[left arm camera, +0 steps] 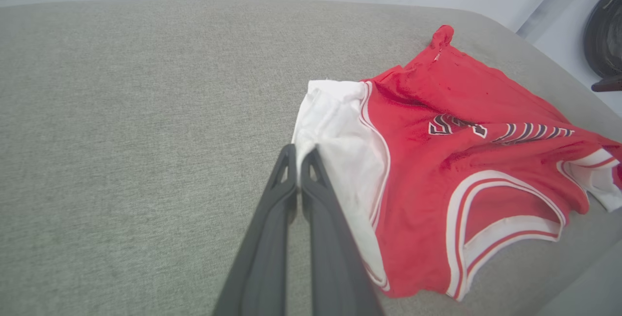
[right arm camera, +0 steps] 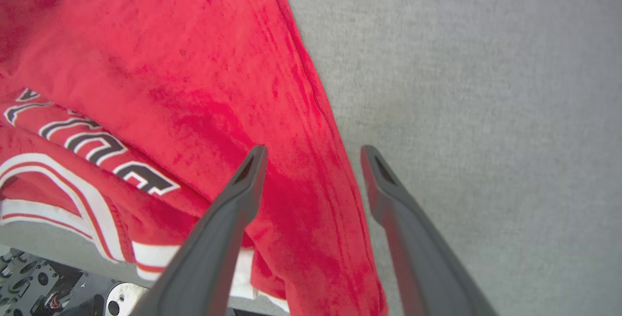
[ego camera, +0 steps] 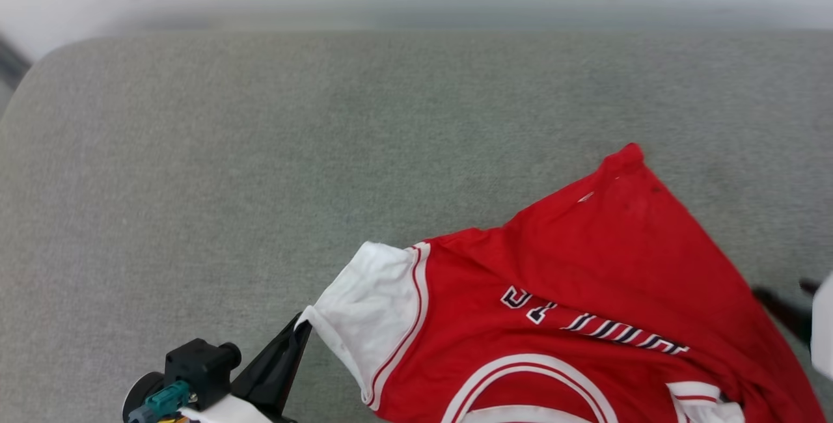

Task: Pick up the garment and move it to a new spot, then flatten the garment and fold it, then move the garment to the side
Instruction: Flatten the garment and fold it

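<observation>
The garment (ego camera: 586,293), a red jersey with white sleeves and black-and-white lettering, lies rumpled on the grey cushion (ego camera: 260,150) at the near right. In the head view my left gripper (ego camera: 303,324) is at the lower left, shut on the corner of the white sleeve (ego camera: 371,306). The left wrist view shows its fingers pressed together at that sleeve's edge (left arm camera: 299,153), with the garment (left arm camera: 461,136) spreading to the right. My right gripper (right arm camera: 313,153) is open over the garment's red side edge (right arm camera: 291,112), one finger above the cloth and one above bare cushion. Its dark fingers (ego camera: 784,309) show at the right edge.
The grey cushion (left arm camera: 121,136) stretches wide to the left and far side, with a rounded far-left corner and a pale wall behind. A dark round object (left arm camera: 605,39) stands beyond the cushion's right end. The robot's base (right arm camera: 43,287) shows below the cushion's near edge.
</observation>
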Tool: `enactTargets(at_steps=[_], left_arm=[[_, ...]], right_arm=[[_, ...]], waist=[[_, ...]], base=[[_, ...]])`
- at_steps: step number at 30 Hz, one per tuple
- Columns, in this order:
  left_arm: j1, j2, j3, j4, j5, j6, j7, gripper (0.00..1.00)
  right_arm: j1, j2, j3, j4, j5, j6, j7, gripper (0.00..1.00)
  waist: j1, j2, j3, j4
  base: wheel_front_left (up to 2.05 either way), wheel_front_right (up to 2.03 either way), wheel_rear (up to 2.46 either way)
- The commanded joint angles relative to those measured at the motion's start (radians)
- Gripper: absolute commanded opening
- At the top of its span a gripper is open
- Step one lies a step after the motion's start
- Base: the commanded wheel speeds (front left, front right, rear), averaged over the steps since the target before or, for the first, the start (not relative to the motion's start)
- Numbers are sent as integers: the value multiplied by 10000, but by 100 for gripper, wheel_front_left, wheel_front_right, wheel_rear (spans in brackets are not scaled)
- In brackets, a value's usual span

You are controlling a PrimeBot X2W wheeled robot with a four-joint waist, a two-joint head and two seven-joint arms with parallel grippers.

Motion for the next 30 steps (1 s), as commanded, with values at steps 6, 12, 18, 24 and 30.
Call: enactTargets(at_steps=[6,12,18,24,30], left_arm=[[-687,-143,-247,-273,313,-204,124,0],[-1242,-544,-497,-253,489,-385,102,0],[-1509,-921,-720,-74,550,-529,-15,0],[-1670,-1269,-763,-70,201,-784,-175,0],[-1795,-1386,-861,142,242,-868,-236,0]], right_arm=[[-2741,206,787,-35,-270,-4,875,100],[-4458,273,1041,1346,-774,-4,1570,100],[-5196,-293,1486,2629,-1499,-4,1521,100],[-5100,-359,1679,3594,-1630,-5,1646,100],[-4512,-524,2094,4387,-1603,-12,1618,100]], waist=[[1,0,1228,1031],[1,0,1995,2021],[1,0,2435,2783],[1,0,2653,3126],[1,0,2715,3329]], base=[[0,0,0],[0,0,0],[0,0,0],[0,0,0],[0,0,0]])
